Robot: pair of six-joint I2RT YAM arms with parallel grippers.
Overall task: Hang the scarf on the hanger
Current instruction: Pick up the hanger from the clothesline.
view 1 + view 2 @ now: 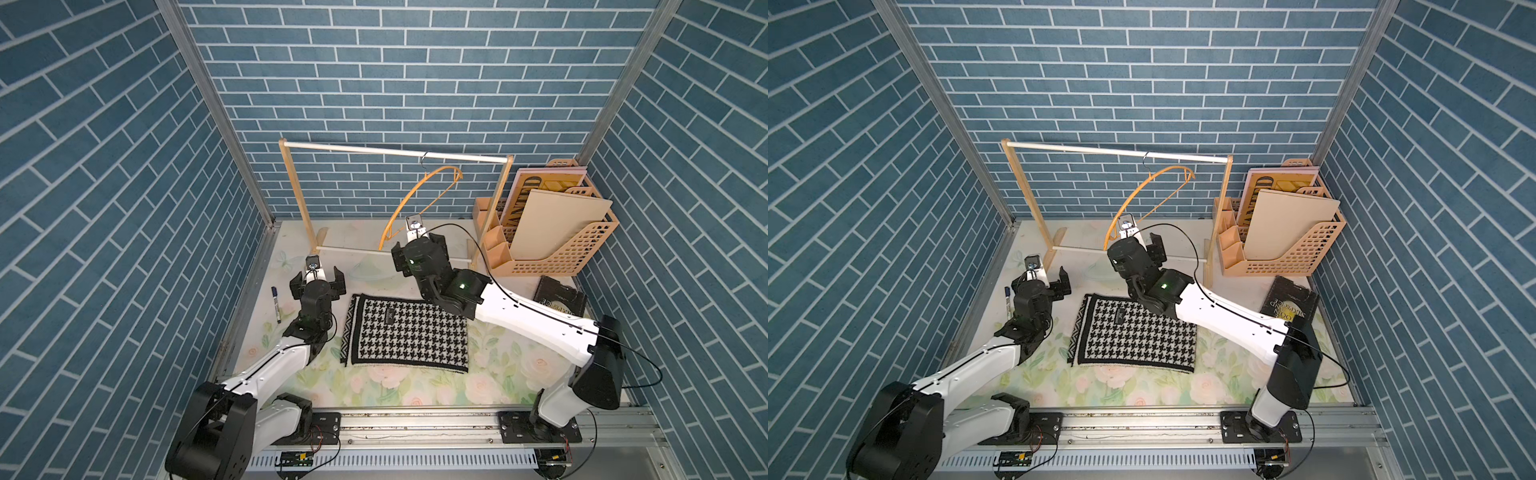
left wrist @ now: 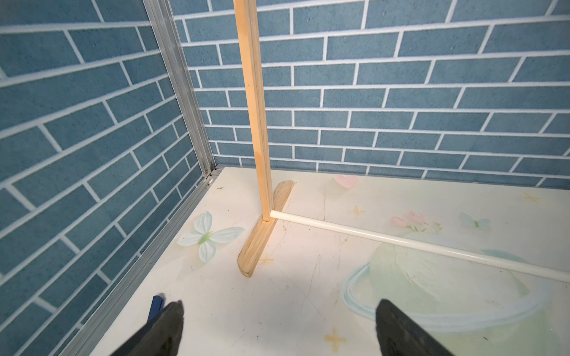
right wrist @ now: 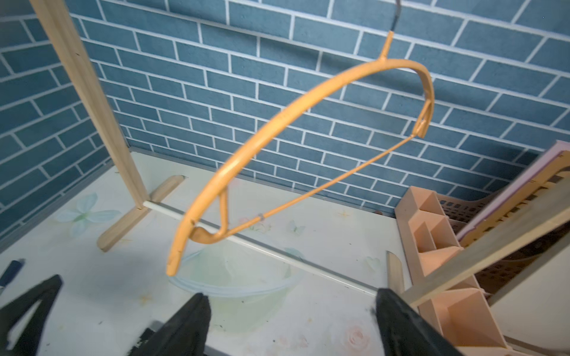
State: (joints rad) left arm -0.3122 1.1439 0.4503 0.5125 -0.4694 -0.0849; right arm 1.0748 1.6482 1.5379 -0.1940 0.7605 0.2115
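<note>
- Left fingers [image 1: 338,279]: spread wide, empty, low over the desk [image 1: 415,390] beside the scarf.
- Scarf [image 1: 405,332]: soft houndstooth knit, folded flat mid-desk; pinch every layer at one short edge.
- Hanger [image 3: 256,138]: thin, curved, smooth; hooked on the rail [image 1: 395,151], tilted. Steady it first.
- Right fingers [image 3: 401,326]: wide open, empty, near the hanger's lower tip.

The left arm [image 1: 274,359] stretches forward from its base at the near left corner, forearm sloping up to a low wrist, its jaws spread wide. The right arm [image 1: 540,322] reaches diagonally inward from the near right, extended farther and higher, its jaws also wide apart.
</note>
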